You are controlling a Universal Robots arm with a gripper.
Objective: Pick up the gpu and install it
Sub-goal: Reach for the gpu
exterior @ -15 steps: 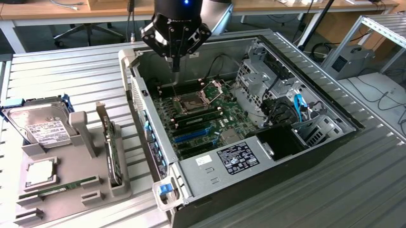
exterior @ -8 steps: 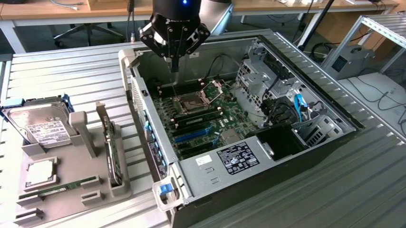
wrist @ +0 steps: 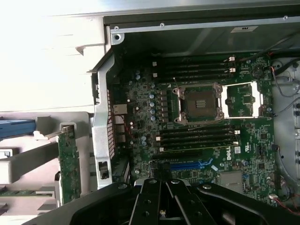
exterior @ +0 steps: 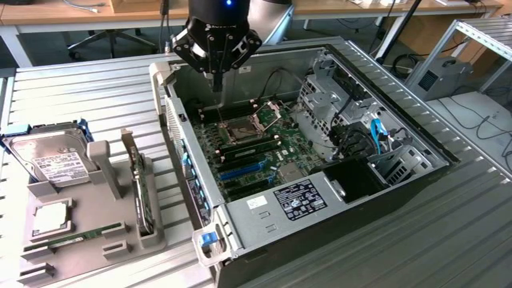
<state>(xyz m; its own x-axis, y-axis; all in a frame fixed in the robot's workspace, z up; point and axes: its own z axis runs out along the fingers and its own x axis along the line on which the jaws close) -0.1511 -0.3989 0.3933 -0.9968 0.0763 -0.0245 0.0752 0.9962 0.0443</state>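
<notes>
We were looking into a robotics lab: an opened computer tower [exterior: 336,228] lay on a ribbed metal bench [exterior: 88,90]. Behind it we saw cable-strewn wooden desks [exterior: 64,12], an office chair [exterior: 112,39] and aluminium framing [exterior: 480,30].

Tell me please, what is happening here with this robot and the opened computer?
The robot arm's gripper hangs shut and empty above the open computer case, over the motherboard. The gpu is not yet picked up. It stands on edge in the grey holder at the exterior view's left, next to a hard drive.
</notes>
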